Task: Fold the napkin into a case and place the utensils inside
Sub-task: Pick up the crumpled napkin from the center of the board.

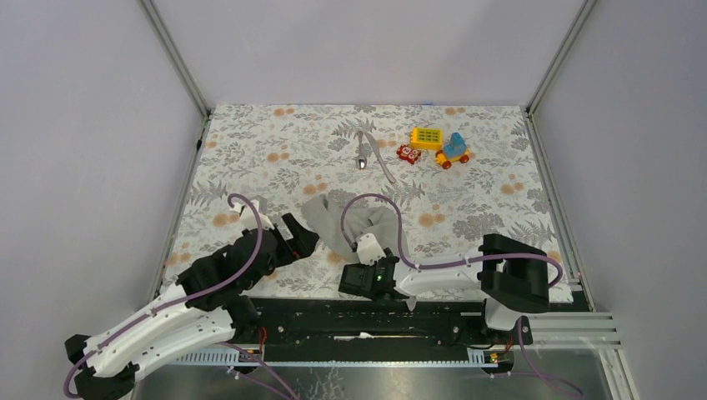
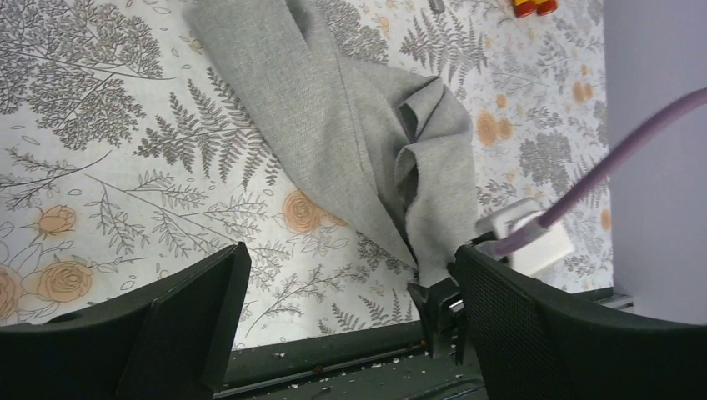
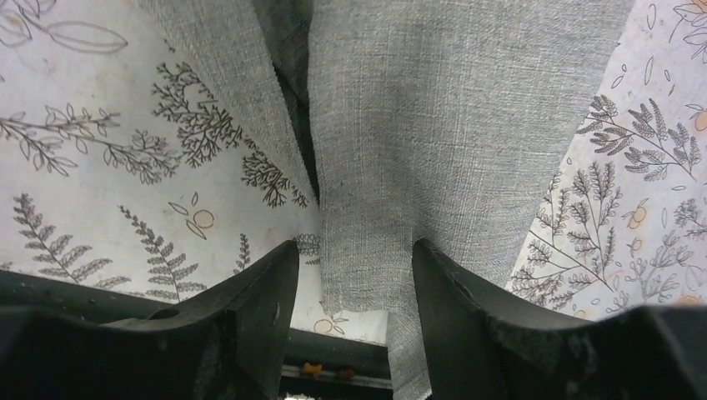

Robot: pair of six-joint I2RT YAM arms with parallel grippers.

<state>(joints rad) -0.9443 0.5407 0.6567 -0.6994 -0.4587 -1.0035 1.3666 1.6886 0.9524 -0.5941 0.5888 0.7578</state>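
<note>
The grey napkin (image 1: 350, 218) lies crumpled and folded over itself on the floral tablecloth near the front edge. It also shows in the left wrist view (image 2: 333, 108) and the right wrist view (image 3: 417, 108). My right gripper (image 1: 357, 257) stands at the napkin's near edge. Its jaws (image 3: 357, 250) are partly apart with a strip of cloth between them, not pinched. My left gripper (image 1: 305, 238) is open and empty just left of the napkin, its jaws (image 2: 346, 258) wide apart. The spoon (image 1: 362, 154) and the second silver utensil (image 1: 386, 168) lie at the back middle.
Colourful toy blocks stand at the back right: a yellow one (image 1: 426, 137), a small red one (image 1: 408, 153) and a blue wheeled one (image 1: 454, 149). The table's front metal rail (image 1: 383, 312) runs on the near side of the grippers. Grey walls enclose the tablecloth (image 1: 250, 158).
</note>
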